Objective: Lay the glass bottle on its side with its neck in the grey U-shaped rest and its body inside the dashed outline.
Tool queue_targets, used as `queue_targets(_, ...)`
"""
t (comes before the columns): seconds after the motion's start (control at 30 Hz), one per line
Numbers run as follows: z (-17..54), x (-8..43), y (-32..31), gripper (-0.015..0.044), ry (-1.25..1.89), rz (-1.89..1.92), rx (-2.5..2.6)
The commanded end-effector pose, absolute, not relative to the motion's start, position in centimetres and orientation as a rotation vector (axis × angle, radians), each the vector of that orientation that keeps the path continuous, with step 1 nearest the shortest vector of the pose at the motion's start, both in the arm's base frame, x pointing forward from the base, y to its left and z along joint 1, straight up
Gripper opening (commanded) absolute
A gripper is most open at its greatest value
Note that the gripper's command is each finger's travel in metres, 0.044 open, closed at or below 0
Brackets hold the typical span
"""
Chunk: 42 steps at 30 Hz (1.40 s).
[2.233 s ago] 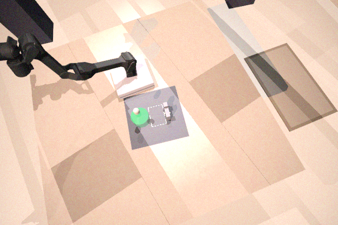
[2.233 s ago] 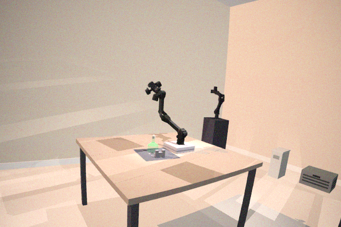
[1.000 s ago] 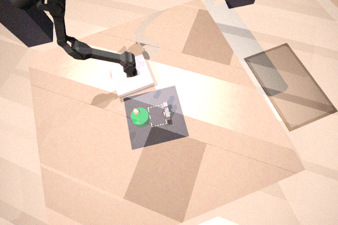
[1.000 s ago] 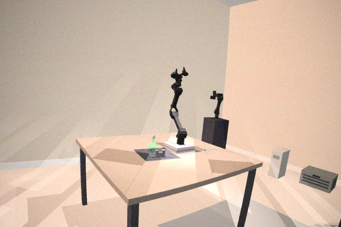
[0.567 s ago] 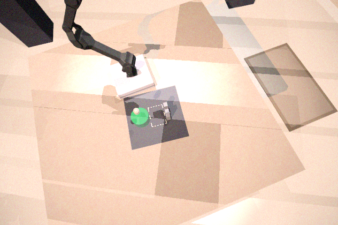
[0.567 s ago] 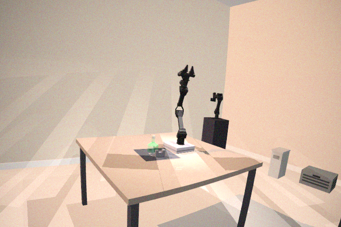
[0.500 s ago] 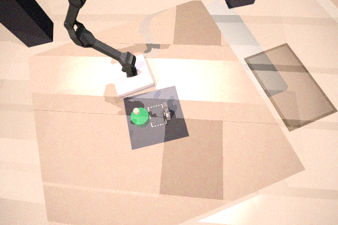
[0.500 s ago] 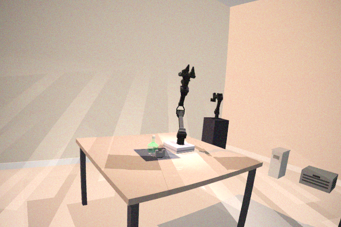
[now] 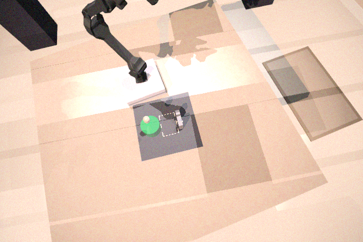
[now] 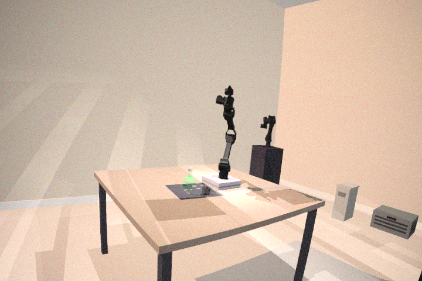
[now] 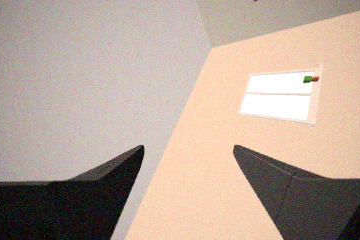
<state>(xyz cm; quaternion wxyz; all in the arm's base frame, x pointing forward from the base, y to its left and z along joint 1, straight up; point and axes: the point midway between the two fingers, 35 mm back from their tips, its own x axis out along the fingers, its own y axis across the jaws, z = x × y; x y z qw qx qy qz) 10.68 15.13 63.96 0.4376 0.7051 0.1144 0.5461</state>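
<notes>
On the bench (image 9: 102,176) (image 10: 125,185), a dark mat (image 9: 170,146) (image 10: 178,193) is taken as the landmark. The green glass bottle (image 9: 150,125) (image 10: 189,181) is stood upright on the mat, near one edge, its pale-topped neck pointed upward. On the middle part of the mat, the dashed outline (image 9: 170,134) is marked just beside the bottle; the bottle's body is not laid inside it. The grey U-shaped rest (image 9: 180,121) (image 10: 196,189) is set on the mat at the far side of the outline from the bottle, and no neck is borne by it. Just beside the mat, the black arm (image 9: 115,44) (image 10: 227,148) is mounted on a white base block (image 9: 157,88) (image 10: 221,184). The gripper (image 10: 229,88) (image 11: 189,148) is raised high above the mat, its fingers spread wide apart, with nothing held. A window (image 11: 278,95) is seen in the wrist view.
</notes>
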Motion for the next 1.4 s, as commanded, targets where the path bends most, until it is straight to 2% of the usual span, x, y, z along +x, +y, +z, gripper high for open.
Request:
queue_targets(0.0,60.4,15.3,16.8,0.0440,0.302,1.145,1.701)
queue_targets(0.33,49.9,25.5,16.1,0.0440,0.369,0.640,1.551)
queue_targets(0.7,34.8,33.0,8.4,0.0440,0.525,-0.012,1.443)
queue_targets(0.9,26.3,33.0,2.4,0.0440,0.651,-0.373,1.399)
queue_targets(1.13,17.9,29.2,-3.1,0.0440,0.831,-0.772,1.380)
queue_targets(1.37,15.7,28.1,-4.0,0.0440,0.931,-0.911,1.351)
